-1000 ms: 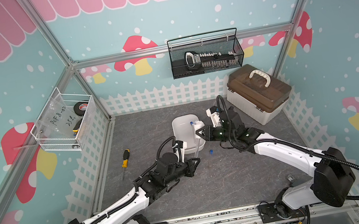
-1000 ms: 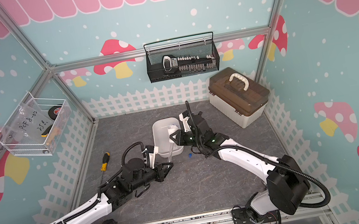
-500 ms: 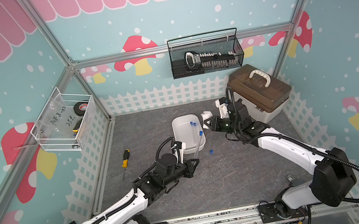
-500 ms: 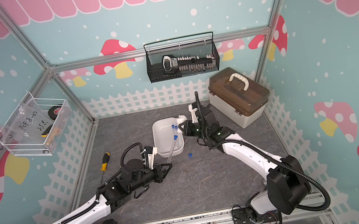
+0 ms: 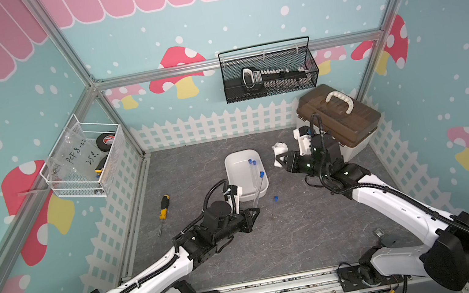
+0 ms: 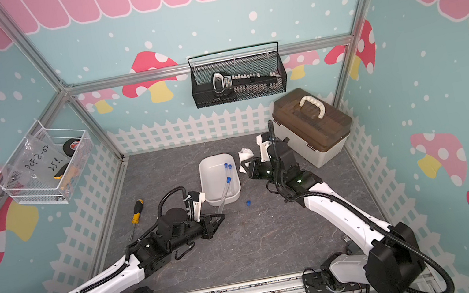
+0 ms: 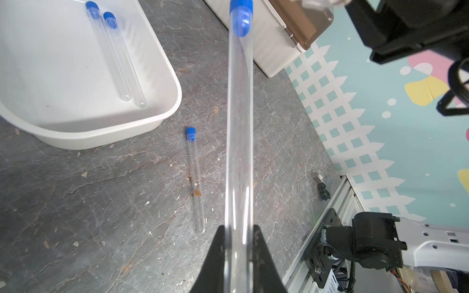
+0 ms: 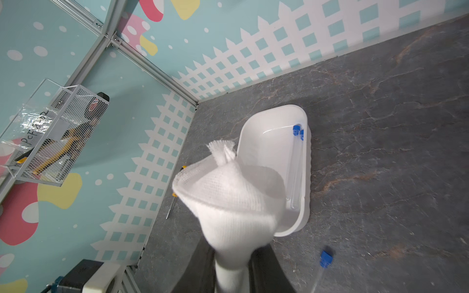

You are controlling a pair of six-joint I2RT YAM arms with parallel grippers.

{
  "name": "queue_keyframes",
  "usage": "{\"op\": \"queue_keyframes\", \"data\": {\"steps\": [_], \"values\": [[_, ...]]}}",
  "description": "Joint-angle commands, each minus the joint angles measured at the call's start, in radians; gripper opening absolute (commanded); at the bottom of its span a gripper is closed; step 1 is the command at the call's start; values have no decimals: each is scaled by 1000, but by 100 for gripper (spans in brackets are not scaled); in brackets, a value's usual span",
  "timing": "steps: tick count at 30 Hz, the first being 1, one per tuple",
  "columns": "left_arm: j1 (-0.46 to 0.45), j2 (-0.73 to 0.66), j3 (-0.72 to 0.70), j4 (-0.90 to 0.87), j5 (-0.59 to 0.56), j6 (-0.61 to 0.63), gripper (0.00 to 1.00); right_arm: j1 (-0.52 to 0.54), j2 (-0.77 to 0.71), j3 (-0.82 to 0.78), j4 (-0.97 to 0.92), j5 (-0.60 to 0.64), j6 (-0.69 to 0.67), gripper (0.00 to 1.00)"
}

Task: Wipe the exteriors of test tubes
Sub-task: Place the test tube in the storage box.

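Observation:
My left gripper (image 7: 238, 233) is shut on the lower end of a clear test tube (image 7: 239, 126), which slants up to its blue cap over the white tray's (image 5: 237, 161) near rim in both top views. Two more capped test tubes (image 7: 119, 58) lie side by side inside the tray. Another test tube (image 7: 195, 177) lies on the grey floor just right of the tray. My right gripper (image 8: 232, 256) is shut on a bunched white cloth (image 8: 228, 192) and hovers right of the tray, beside the toolbox, apart from the held tube.
A brown-lidded toolbox (image 5: 342, 122) stands at the back right, close behind the right arm. A yellow-and-black screwdriver (image 5: 162, 211) lies left of the tray. A black mesh basket (image 5: 269, 73) hangs on the back wall and a white wire basket (image 5: 84, 162) on the left wall.
My right gripper has drawn the cloth off the held tube's upper end and moved back and right toward the toolbox. The left gripper still holds the tube, nearly unmoved.

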Motion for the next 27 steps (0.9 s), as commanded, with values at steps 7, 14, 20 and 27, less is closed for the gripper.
{"op": "queue_keyframes", "data": {"steps": [7,14,20,27], "values": [[30,14,41,-5,-3,5,15,-10,-166,-279,-131,64,31,22],[74,37,58,24,13,13,15,-8,-176,-462,-138,94,64,21],[94,38,73,9,19,33,15,-8,-117,-492,-117,81,51,21],[124,30,57,51,115,60,15,-6,-51,-487,-80,60,51,22]]}}
